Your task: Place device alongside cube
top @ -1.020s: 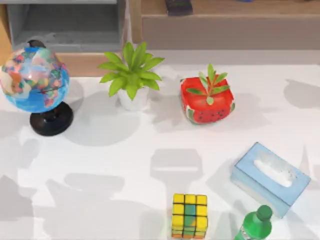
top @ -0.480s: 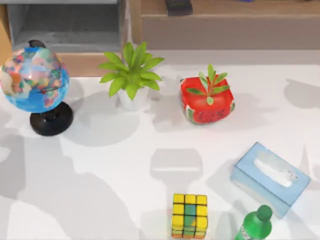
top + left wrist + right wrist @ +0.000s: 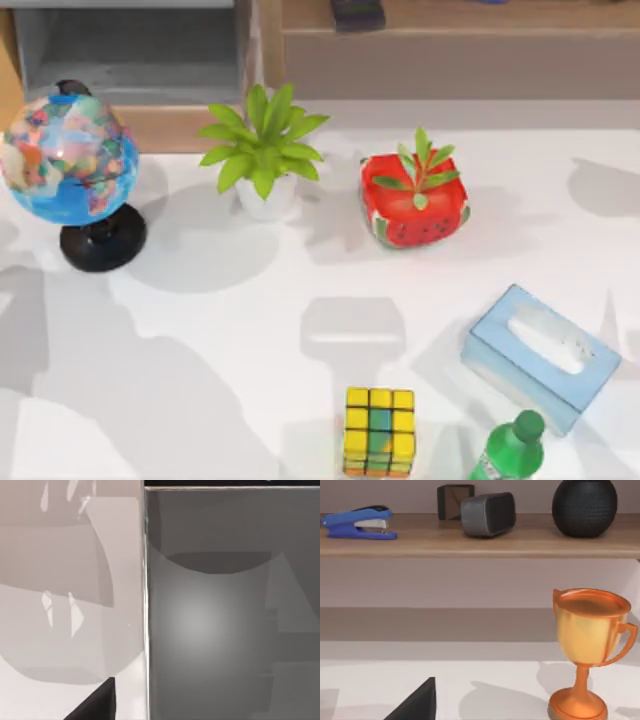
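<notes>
white table | cube near front edge, beside green bottle

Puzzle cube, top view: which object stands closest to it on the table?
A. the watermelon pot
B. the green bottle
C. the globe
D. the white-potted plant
B: the green bottle stands just right of the puzzle cube along the table's near edge, while the globe, white-potted plant and watermelon pot sit much farther back.
</notes>
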Robot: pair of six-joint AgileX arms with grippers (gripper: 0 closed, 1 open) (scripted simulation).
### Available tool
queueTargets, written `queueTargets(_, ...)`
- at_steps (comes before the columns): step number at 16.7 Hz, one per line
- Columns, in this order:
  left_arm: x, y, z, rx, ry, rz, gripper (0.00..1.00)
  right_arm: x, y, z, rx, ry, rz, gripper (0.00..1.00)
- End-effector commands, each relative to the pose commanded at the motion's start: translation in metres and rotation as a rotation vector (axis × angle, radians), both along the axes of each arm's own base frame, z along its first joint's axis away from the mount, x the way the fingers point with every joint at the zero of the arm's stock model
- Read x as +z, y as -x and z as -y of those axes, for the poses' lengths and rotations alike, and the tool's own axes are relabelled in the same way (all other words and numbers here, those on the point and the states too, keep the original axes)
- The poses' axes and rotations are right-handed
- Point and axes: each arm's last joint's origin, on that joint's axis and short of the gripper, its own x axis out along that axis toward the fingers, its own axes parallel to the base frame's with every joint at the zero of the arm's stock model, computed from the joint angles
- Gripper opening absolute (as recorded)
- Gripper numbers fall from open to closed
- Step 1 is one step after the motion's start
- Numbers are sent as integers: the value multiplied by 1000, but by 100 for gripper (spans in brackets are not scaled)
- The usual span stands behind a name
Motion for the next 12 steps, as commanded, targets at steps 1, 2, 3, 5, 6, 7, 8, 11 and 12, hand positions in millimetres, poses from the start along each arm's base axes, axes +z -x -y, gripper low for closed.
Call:
queueTargets(1,-4,0,0,2,1,-3,100,0,0,0,0,0,0,100)
queueTargets(2,-10,0,0,2,1,-3,100,0,0,0,0,0,0,100)
queueTargets(3,-17,-1,-1,2,0,1,100,0,0,0,0,0,0,100)
queueTargets(5,-32,-1,-1,2,-1,4,100,0,0,0,0,0,0,100)
queueTargets(6,-37,0,-2,2,0,1,100,0,0,0,0,0,0,100)
queueTargets(7,-39,0,-2,2,0,-1,100,0,0,0,0,0,0,100)
queueTargets(8,-39,0,-2,2,0,-1,100,0,0,0,0,0,0,100)
queueTargets(11,-39,0,-2,2,0,-1,92,0,0,0,0,0,0,100)
queueTargets(12,-39,0,-2,2,0,-1,85,0,0,0,0,0,0,100)
